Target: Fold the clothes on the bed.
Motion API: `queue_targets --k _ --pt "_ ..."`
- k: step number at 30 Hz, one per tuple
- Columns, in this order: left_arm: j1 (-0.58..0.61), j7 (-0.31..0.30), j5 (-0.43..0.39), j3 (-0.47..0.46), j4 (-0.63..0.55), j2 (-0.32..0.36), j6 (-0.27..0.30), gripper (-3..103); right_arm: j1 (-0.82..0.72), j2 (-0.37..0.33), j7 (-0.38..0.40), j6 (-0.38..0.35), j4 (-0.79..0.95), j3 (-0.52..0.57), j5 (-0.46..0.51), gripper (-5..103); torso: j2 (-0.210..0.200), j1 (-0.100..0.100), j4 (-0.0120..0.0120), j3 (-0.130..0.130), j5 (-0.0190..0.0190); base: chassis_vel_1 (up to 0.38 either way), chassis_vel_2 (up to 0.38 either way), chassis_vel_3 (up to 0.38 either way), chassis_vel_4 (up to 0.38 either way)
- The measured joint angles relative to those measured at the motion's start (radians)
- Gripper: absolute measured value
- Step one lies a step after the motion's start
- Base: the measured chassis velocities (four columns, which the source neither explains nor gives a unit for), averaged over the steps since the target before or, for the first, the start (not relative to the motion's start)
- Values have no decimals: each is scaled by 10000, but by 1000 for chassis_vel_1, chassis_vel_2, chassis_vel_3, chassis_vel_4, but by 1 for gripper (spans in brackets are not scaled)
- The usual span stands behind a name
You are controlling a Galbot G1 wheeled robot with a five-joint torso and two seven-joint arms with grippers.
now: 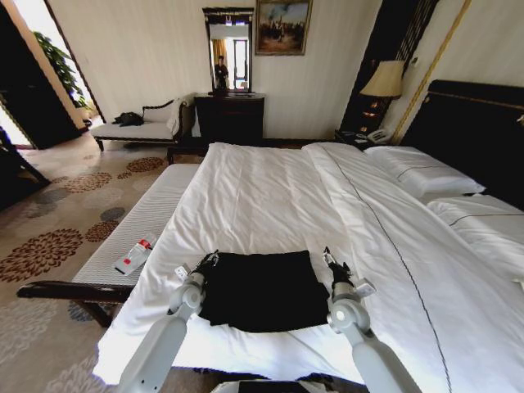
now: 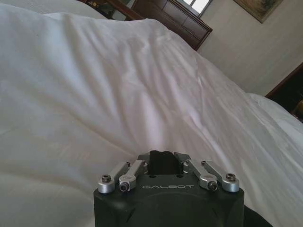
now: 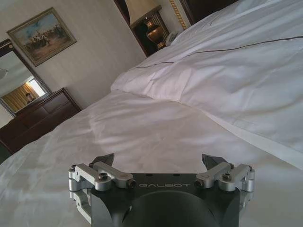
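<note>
1. Overhead, from the head view, the black T-shirt (image 1: 264,290) lies on the near end of the bed (image 1: 270,196), already a compact rectangle with no lettering on show. The left claw (image 1: 210,260) sits at its far left corner and the right claw (image 1: 332,261) at its far right corner, one arm down each side. That mirrored placement suits lifting or laying one edge evenly, so the cloth would not skew. A narrow bench (image 1: 135,225) runs along the bed's left side, carrying a small white-and-red object (image 1: 135,254).

2. From the left wrist view, the left claw (image 2: 163,161) has its finger links drawn inward, and something dark shows between them. I judge it pinching the shirt's edge, low over the white duvet (image 2: 118,94).

3. From the right wrist view, the right claw (image 3: 161,163) stands spread, its two dark tips well apart with only white duvet between them. It looks empty, close above the bedding. A pillow edge (image 3: 227,71) lies beyond.
</note>
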Motion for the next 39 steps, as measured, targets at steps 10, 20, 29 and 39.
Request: queue_targets --k 10,20,29,39 --pt "200 4 -37 -309 -218 -95 -15 2 229 -74 13 -51 -233 31 35 100 1 0 -2 0 0 0 0 0 0" --pt "265 0 -207 -946 -377 376 76 2 1205 -680 -630 -1121 -991 -410 1005 100 1 0 0 0 -2 0 0 0 0" --pt "241 -39 -289 -1056 -383 449 97 2 1787 -643 -2539 -2057 -1623 -876 2532 100 1 0 1 1 -1 0 0 0 0" --pt "261 -55 -308 -1057 -506 444 97 2 2103 -290 -4698 -2097 -2970 -1216 2427 100 1 0 0 0 0 0 0 0 0"
